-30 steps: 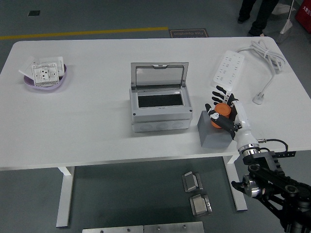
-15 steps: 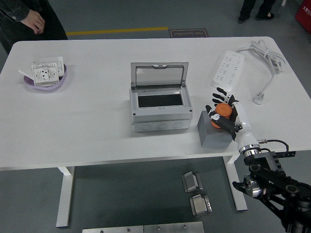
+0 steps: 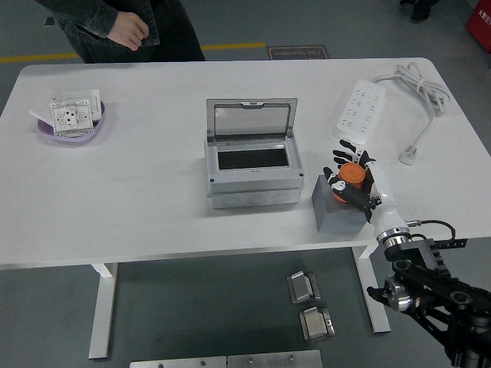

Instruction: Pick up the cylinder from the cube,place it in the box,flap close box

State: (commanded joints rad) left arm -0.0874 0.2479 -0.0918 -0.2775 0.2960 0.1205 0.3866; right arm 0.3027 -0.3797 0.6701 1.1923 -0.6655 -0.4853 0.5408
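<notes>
An orange cylinder (image 3: 350,177) stands on top of a grey cube (image 3: 334,207) near the table's front right. My right hand (image 3: 351,172) is open around the cylinder, fingers spread at its sides, with the cylinder still on the cube. A grey box (image 3: 251,165) sits at the table's middle, its clear flap lid (image 3: 251,121) standing open at the back, its dark inside empty. My left arm is out of view.
A white power strip (image 3: 358,109) with its cable (image 3: 418,92) lies at the back right. A purple dish (image 3: 71,121) holding white socket parts sits at the back left. A person (image 3: 123,29) in dark clothes stands at the far left side.
The person has walked in along the table's far side from the left. My right hand around the cylinder has barely moved.
</notes>
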